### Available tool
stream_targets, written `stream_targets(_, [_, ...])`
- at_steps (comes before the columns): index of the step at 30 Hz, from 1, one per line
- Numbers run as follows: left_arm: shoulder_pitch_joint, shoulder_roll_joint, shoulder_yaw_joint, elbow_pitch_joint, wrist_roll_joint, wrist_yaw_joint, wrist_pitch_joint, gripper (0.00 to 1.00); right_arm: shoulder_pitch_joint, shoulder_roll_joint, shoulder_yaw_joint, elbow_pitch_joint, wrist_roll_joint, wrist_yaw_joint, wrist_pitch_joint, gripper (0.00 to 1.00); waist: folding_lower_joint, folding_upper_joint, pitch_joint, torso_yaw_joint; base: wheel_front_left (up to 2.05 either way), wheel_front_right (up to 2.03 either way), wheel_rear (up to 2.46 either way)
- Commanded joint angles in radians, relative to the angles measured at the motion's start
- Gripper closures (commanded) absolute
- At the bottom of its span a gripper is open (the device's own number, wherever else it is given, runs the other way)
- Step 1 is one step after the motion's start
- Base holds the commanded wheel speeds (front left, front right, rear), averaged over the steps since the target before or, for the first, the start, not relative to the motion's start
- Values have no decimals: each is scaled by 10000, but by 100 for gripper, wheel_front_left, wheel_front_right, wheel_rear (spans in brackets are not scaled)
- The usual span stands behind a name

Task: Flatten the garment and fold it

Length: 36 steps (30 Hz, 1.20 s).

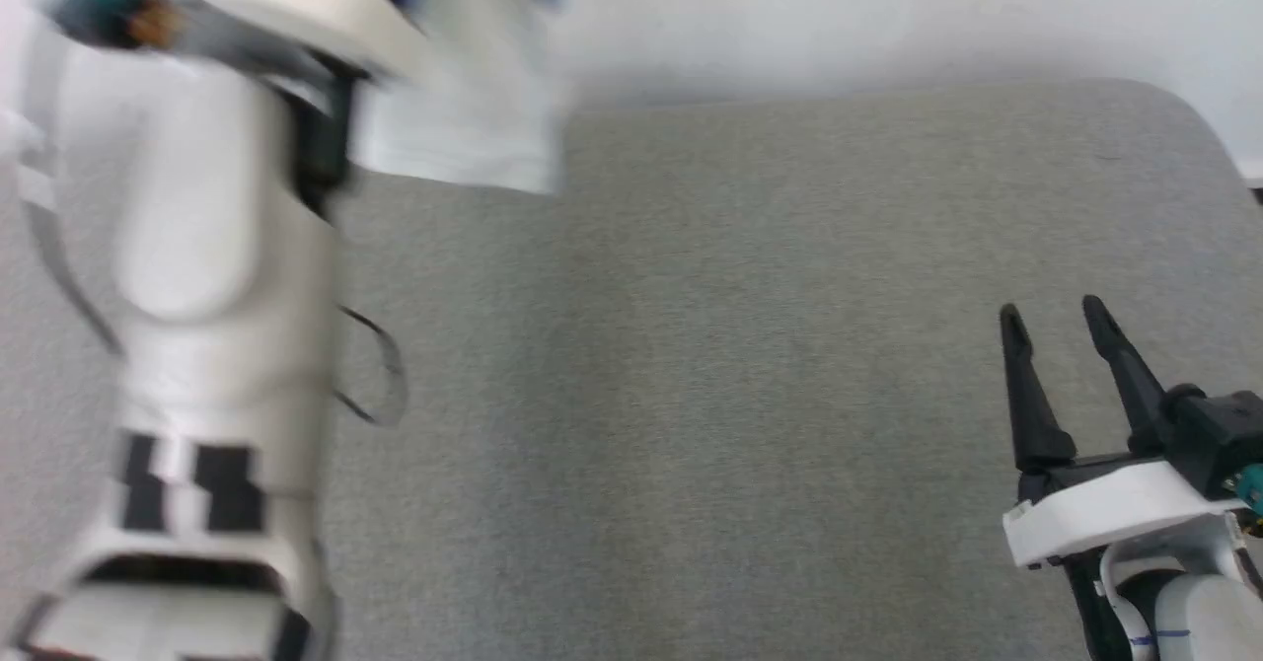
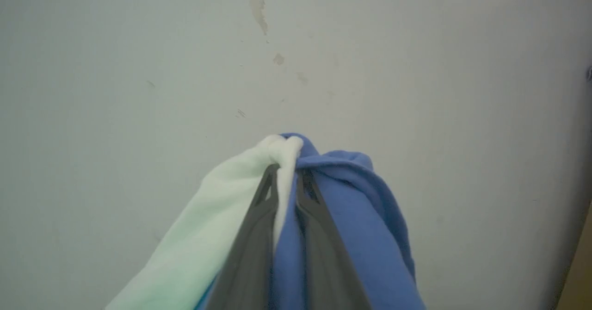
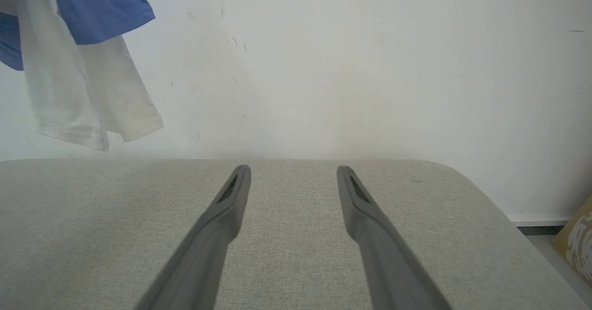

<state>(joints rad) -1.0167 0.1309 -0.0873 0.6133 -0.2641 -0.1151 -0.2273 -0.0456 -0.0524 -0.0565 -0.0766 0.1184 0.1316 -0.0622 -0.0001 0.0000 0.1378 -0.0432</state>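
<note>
Two grippers noted. The left gripper [image 2: 287,176] is pinching the garment [image 2: 356,217] between nearly closed jaws, with white and blue cloth bunching at the tips. The garment is hanging long axis downward at the far left, above the grey padded surface [image 1: 740,395]. The right gripper [image 1: 1064,330] is standing wide open and empty at the near right, well apart from the hem. It is judged the free arm for catching the lower edge.

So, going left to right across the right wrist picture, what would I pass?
shirt, hanging at the upper left → right gripper, fingers apart → tan object at the far right edge
</note>
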Motion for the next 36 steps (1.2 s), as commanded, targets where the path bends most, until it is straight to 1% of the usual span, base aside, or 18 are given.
stream_targets(1, [484,-176,-145,-227,-138,-76,43,100,148,21,-65,-49,84,-9,-2,0,1,0,-226,-390,0,0,0])
stream_targets(4, [1887,-596,-633,-829,-576,-96,204,100,341,21,-160,-32,174,-9,12,0,1,0,-263,-535,0,0,0])
stream_targets(7, [3677,-742,-1031,-1186,-1061,-4,317,100,476,22,-22,32,237,-9,45,0,1,0,-370,-735,0,0,0])
stream_targets(10, [5586,-781,-1516,-1288,-1236,280,334,100,601,22,50,18,263,-9,29,0,1,0,-414,-841,0,0,0])
stream_targets(12, [6766,-790,-1653,-1243,-1304,653,224,100,665,22,96,31,245,-9,29,0,1,0,-455,-895,0,0,0])
stream_targets(15, [8074,-797,-1991,-1277,-1188,1053,69,100,766,22,85,16,203,-9,41,0,1,0,-536,-840,0,0,0])
stream_targets(16, [8381,-798,-2074,-1361,-1169,1163,16,76,795,22,111,17,182,-9,60,0,1,0,-562,-834,0,0,0])
stream_targets(17, [8615,-799,-2122,-1480,-1116,1300,-54,20,813,22,144,9,170,-9,75,0,1,0,-576,-827,0,0,0])
stream_targets(18, [8800,-800,-2153,-1630,-1076,1406,-125,0,831,22,159,10,156,-9,83,0,1,0,-638,-811,0,0,0])
stream_targets(21, [9066,-802,-2196,-2097,-1045,1507,-243,0,897,22,166,-23,135,-9,117,0,1,0,-711,-766,0,0,0])
stream_targets(25, [9215,-803,-2207,-3432,-577,1655,-333,0,1046,22,185,-101,141,-9,173,0,1,0,-912,-621,0,0,0])
stream_targets(28, [9317,-785,-1899,-4519,-278,1685,-339,0,1135,22,205,-160,122,-9,239,0,1,0,-1001,-532,0,0,0])
stream_targets(30, [9396,-703,-1663,-4928,-150,1684,-341,0,1175,22,221,-191,105,-9,284,0,1,0,-1045,-476,0,0,0])
stream_targets(36, [9665,-192,-738,-5420,155,1807,-343,0,1245,22,312,-327,72,-9,399,0,1,0,-1040,-327,0,0,0])
